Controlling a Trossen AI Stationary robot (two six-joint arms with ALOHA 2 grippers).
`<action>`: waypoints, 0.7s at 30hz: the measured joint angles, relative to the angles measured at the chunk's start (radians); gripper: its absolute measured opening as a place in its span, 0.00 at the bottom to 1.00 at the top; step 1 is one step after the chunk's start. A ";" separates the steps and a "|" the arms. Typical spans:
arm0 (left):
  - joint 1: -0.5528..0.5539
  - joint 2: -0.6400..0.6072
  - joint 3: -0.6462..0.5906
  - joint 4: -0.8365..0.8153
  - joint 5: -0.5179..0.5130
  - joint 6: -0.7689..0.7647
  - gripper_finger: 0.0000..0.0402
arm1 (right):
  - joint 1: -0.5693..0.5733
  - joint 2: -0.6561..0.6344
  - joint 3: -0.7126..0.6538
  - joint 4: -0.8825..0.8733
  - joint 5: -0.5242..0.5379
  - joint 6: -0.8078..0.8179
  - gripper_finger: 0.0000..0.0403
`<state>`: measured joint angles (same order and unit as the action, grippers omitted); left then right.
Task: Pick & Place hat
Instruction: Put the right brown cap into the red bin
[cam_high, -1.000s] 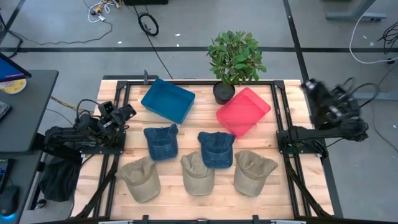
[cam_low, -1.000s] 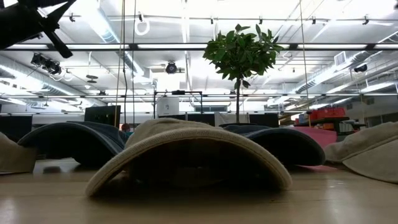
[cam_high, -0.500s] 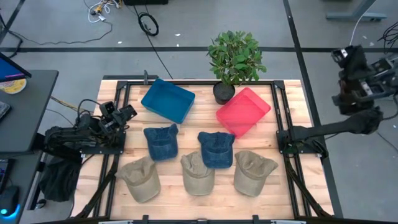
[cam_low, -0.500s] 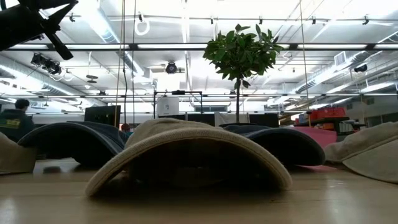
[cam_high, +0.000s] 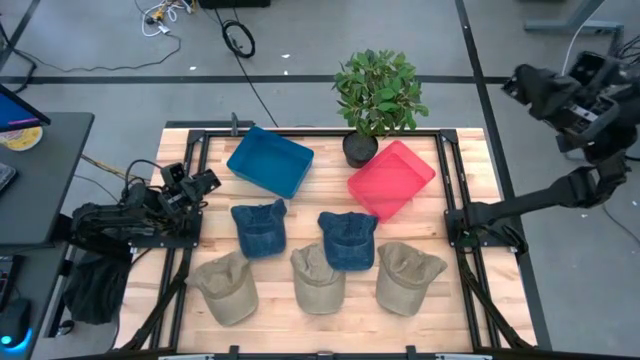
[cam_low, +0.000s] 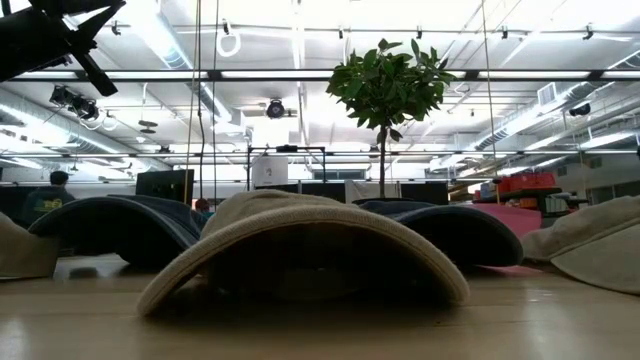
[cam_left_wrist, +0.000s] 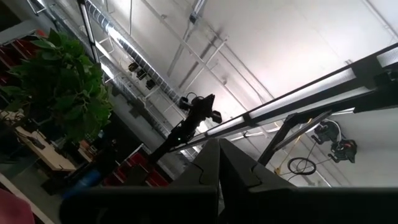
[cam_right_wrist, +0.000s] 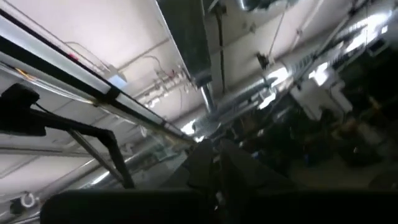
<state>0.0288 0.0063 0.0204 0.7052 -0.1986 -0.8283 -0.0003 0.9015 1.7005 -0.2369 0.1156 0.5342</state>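
High view showed five hats lying untouched on the desk: two blue hats (cam_high: 261, 227) in the middle row and three tan hats (cam_high: 319, 279) along the near edge, with a blue bin (cam_high: 269, 160) and a red bin (cam_high: 392, 178) toward the far edge. Left hand (cam_high: 203, 182) rested closed at the left edge, holding nothing. Right hand (cam_high: 525, 82) was raised off the desk beyond the right edge; I cannot tell its state. The approach seemed not yet begun; the next move called for reaching down to one hat
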 joint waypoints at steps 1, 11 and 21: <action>0.000 0.000 0.000 0.000 0.000 -0.004 0.01 | 0.000 0.013 0.015 -0.030 -0.023 0.030 0.09; 0.000 0.000 0.000 0.000 0.012 -0.042 0.01 | 0.024 0.132 0.096 -0.045 -0.200 0.206 0.09; 0.000 0.000 0.000 0.000 0.110 -0.077 0.01 | 0.192 0.260 0.185 -0.070 -0.300 0.295 0.09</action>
<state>0.0284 0.0063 0.0204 0.7048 -0.0881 -0.9056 0.1915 1.1616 1.8853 -0.3066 -0.1840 0.8288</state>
